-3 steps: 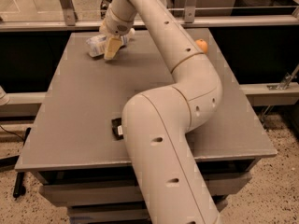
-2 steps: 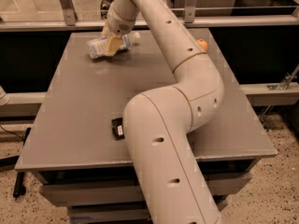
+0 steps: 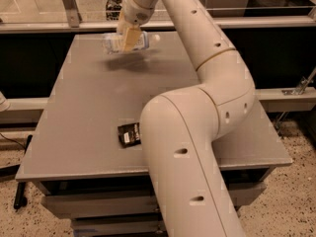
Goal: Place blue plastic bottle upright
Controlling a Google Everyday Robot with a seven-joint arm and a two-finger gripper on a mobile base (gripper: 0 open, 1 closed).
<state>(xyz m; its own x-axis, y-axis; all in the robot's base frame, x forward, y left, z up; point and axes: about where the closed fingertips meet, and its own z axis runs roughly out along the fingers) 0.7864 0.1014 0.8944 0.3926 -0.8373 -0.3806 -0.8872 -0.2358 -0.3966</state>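
Observation:
The blue plastic bottle [image 3: 112, 43] is clear with a pale blue-and-white label and a white cap [image 3: 155, 37] pointing right. It lies on its side in the air just above the far left part of the grey table [image 3: 89, 102], with its shadow on the tabletop below. My gripper [image 3: 129, 39] reaches down from the long white arm [image 3: 197, 38] and is shut around the bottle's middle. One tan finger [image 3: 131, 35] shows across the front of the label.
A small black packet [image 3: 129, 134] lies on the table near the front, beside the arm's lower link. A glass-and-metal railing [image 3: 69, 6] runs behind the table's far edge. The table's edges drop to a speckled floor.
My gripper has risen with the bottle in it. The bottle has come off the tabletop and shifted slightly right, staying on its side.

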